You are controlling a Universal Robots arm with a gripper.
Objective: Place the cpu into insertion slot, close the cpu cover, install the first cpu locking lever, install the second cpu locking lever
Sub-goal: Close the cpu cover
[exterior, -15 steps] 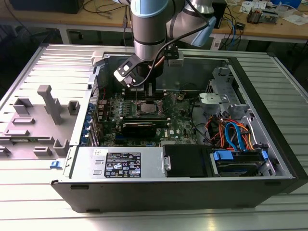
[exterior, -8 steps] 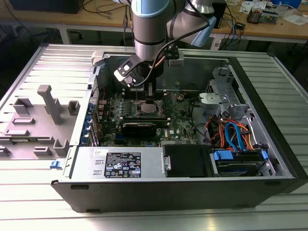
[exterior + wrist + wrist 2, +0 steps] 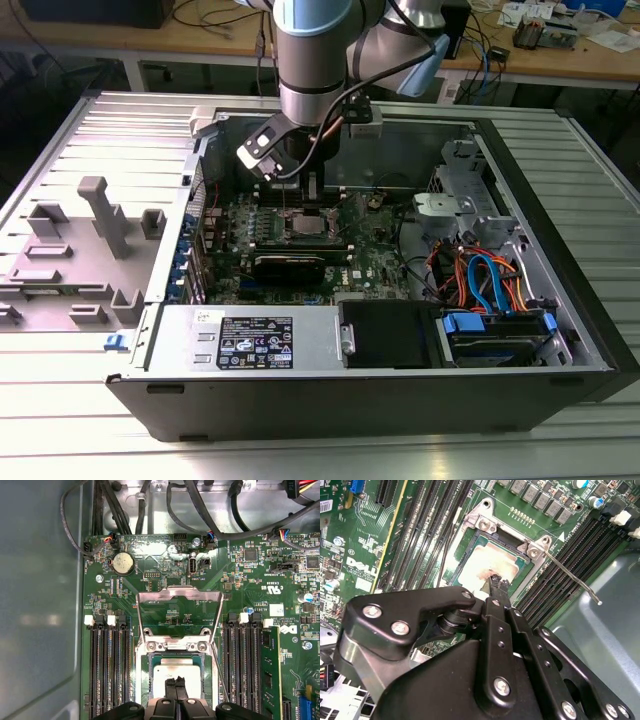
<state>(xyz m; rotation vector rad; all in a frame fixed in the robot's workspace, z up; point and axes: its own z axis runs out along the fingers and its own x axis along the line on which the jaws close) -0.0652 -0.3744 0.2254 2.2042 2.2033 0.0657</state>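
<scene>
The cpu (image 3: 177, 671) lies flat in the insertion slot (image 3: 145, 680), its dull silver top showing in both wrist views (image 3: 480, 567). The cpu cover (image 3: 180, 596) stands flipped open beyond the socket's hinge, with green board visible through its window. A thin locking lever (image 3: 570, 575) sticks out unlatched beside the socket, seen as a rod (image 3: 218, 672) in the first wrist view. My gripper (image 3: 175, 682) hangs right over the cpu's top with its two black fingers (image 3: 493, 582) pressed close together and nothing between them. In the exterior view the gripper (image 3: 300, 200) reaches down into the case over the socket (image 3: 305, 225).
Black memory slots (image 3: 107, 670) flank the socket on both sides. Cable bundles (image 3: 200, 510) run along the case wall past the board. A power supply (image 3: 250, 340) and drive bay (image 3: 495, 335) fill the case's near side. Grey fixtures (image 3: 100, 215) stand on the exterior view's left.
</scene>
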